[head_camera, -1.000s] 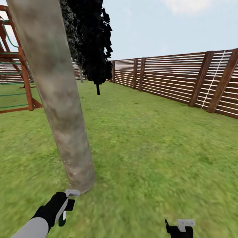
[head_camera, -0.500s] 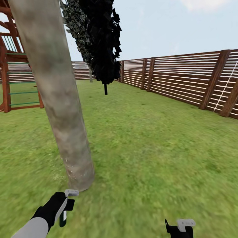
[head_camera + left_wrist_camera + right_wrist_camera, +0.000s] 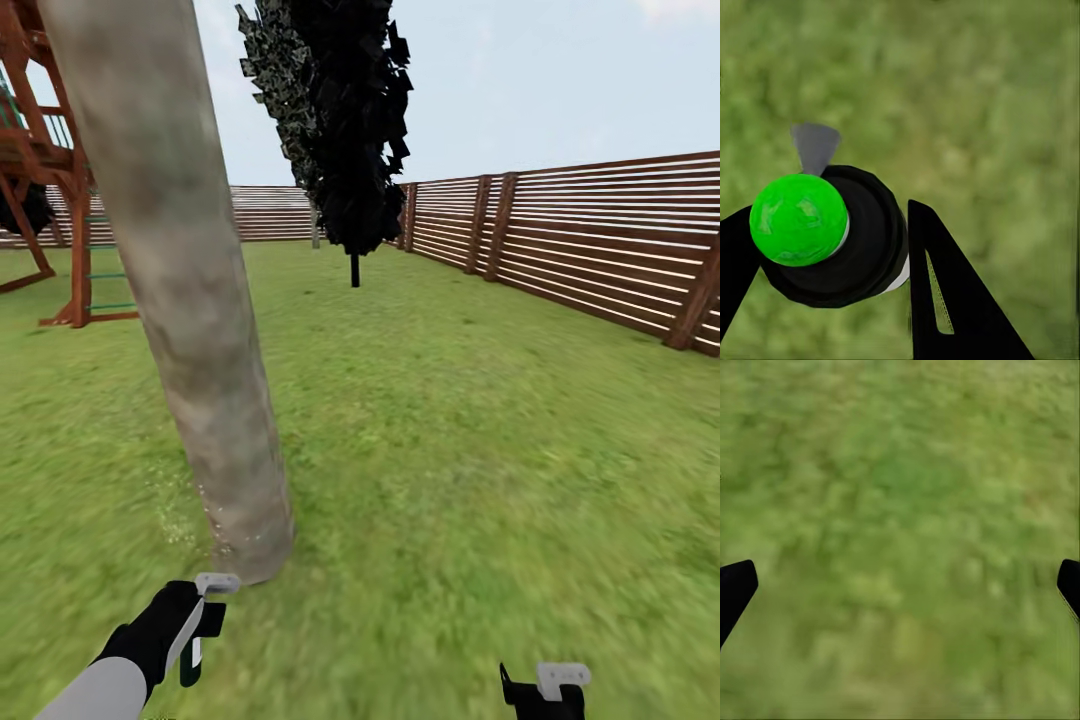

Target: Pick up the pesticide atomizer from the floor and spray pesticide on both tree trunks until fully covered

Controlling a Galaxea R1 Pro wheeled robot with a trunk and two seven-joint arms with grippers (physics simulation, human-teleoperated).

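A thick grey-tan mottled tree trunk (image 3: 190, 300) rises at the left of the head view, leaning slightly, with its base on the grass floor (image 3: 480, 450). Faint pale specks dot the trunk's foot. Just below that base my left gripper (image 3: 195, 630) is shut on the pesticide atomizer (image 3: 215, 585), whose pale nozzle points toward the trunk. In the left wrist view the atomizer (image 3: 832, 232) has a bright green ball top, a black body and a grey nozzle, and it sits between black fingers (image 3: 945, 300). My right gripper (image 3: 545, 690) hangs open over bare grass, fingertips wide apart (image 3: 735, 589).
A black cone-shaped tree (image 3: 350, 120) on a thin stem stands farther back. A brown slatted fence (image 3: 600, 250) runs along the right and rear. A red-brown wooden play frame (image 3: 50, 180) stands at the far left. Open lawn lies right of the trunk.
The whole picture has shifted right, so the camera has turned left. Both arms and the atomizer keep the same place in view, and the trunk's base stays close ahead.
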